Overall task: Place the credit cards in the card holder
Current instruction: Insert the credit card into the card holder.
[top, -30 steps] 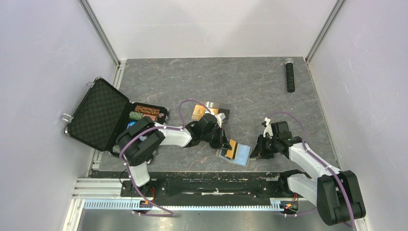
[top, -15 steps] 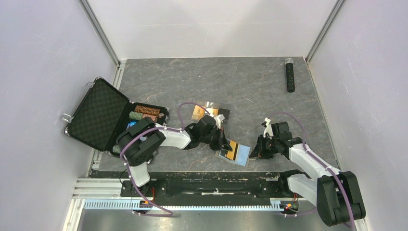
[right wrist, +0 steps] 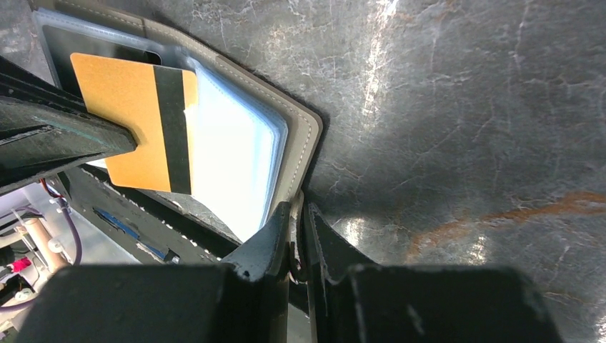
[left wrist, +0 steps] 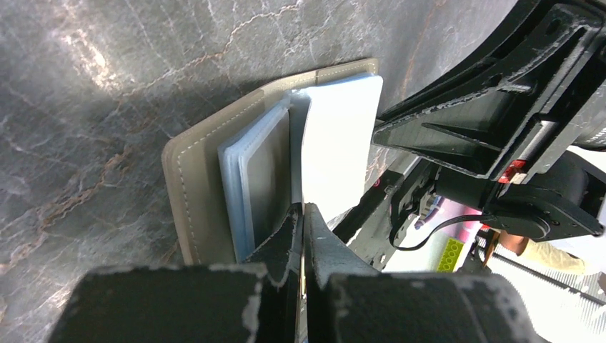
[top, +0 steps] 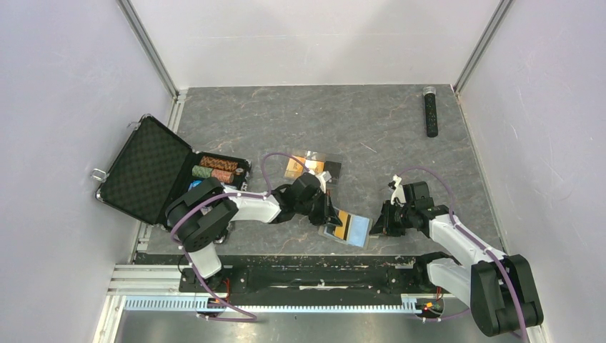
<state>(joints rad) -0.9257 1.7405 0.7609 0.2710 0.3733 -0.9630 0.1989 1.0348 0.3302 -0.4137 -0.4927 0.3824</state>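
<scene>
The card holder (top: 357, 231) lies open near the table's front edge, taupe outside with light blue sleeves; it also shows in the left wrist view (left wrist: 187, 187) and the right wrist view (right wrist: 306, 136). My left gripper (top: 331, 214) is shut on an orange-gold credit card (top: 344, 222) with a black stripe, held over the open sleeves (right wrist: 118, 107); in the left wrist view the gripper (left wrist: 304, 214) shows the card edge-on. My right gripper (top: 383, 224) is shut on the holder's snap tab at its right edge (right wrist: 297, 218). More orange cards (top: 295, 168) lie behind.
A small clear plastic box (top: 323, 158) lies by the spare cards. A big black poker-chip case (top: 143, 171) stands open at the left with chip rolls (top: 216, 168). A black stick-shaped object (top: 430, 111) lies at the back right. Walls close in on both sides.
My left gripper has shifted slightly left and toward the front with the card, bringing it further over the open holder. The right gripper and the holder have stayed put.
</scene>
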